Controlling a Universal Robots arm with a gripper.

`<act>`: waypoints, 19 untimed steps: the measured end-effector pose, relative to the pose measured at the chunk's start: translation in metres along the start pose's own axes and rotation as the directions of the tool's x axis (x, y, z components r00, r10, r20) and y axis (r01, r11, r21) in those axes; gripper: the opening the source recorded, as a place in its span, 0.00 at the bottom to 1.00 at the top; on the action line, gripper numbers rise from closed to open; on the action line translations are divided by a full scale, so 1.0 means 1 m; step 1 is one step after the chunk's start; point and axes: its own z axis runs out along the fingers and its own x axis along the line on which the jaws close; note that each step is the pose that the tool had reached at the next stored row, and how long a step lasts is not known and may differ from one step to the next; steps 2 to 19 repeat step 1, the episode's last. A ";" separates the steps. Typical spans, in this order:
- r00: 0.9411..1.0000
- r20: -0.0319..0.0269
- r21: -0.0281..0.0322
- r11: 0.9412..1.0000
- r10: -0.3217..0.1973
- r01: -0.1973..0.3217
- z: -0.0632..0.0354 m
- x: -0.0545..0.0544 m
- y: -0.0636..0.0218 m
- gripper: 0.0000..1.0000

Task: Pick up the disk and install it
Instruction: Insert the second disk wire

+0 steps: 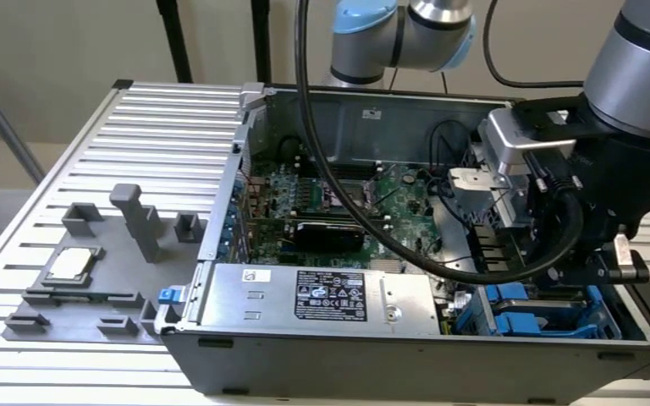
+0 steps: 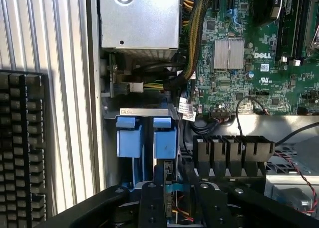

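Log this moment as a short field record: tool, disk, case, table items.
tool: lowered into the case's drive bay corner, fingers open
disk: blue carrier standing upright in the bay, beside a second blue carrier
case: open, lying on the table, motherboard exposed
power supply: silver box with black label, along the case's near side
table items: grey fixture on the exterior view's left, holding a small square chip
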 end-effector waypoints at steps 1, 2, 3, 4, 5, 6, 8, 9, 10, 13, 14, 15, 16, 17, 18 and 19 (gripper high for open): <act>1.000 0.000 0.000 1.000 0.000 0.000 0.0000 0.000 0.0000 1.00; 1.000 0.000 0.000 1.000 0.000 0.000 0.0000 0.000 0.0000 1.00; 1.000 0.000 0.000 1.000 0.000 0.000 0.0000 0.000 0.0000 1.00; 1.000 0.000 0.000 1.000 0.000 0.000 0.0000 0.000 0.0000 1.00; 1.000 0.000 0.000 1.000 0.000 0.000 0.0000 0.000 0.0000 1.00; 1.000 0.000 0.000 1.000 0.000 0.000 0.0000 0.000 0.0000 1.00; 1.000 0.000 0.000 1.000 0.000 0.000 0.0000 0.000 0.0000 1.00; 1.000 0.000 0.000 1.000 0.000 0.000 0.0000 0.000 0.0000 1.00; 1.000 0.000 0.000 1.000 0.000 0.000 0.0000 0.000 0.0000 1.00; 1.000 0.000 0.000 1.000 0.000 0.000 0.0000 0.000 0.0000 1.00; 1.000 0.000 0.000 1.000 0.000 0.000 0.0000 0.000 0.0000 1.00; 1.000 0.000 0.000 1.000 0.000 0.000 0.0000 0.000 0.0000 1.00; 1.000 0.000 0.000 1.000 0.000 0.000 0.0000 0.000 0.0000 1.00; 1.000 0.000 0.000 1.000 0.000 0.000 0.0000 0.000 0.0000 1.00; 1.000 0.000 0.000 1.000 0.000 0.000 0.0000 0.000 0.0000 1.00; 1.000 0.000 0.000 1.000 0.000 0.000 0.0000 0.000 0.0000 1.00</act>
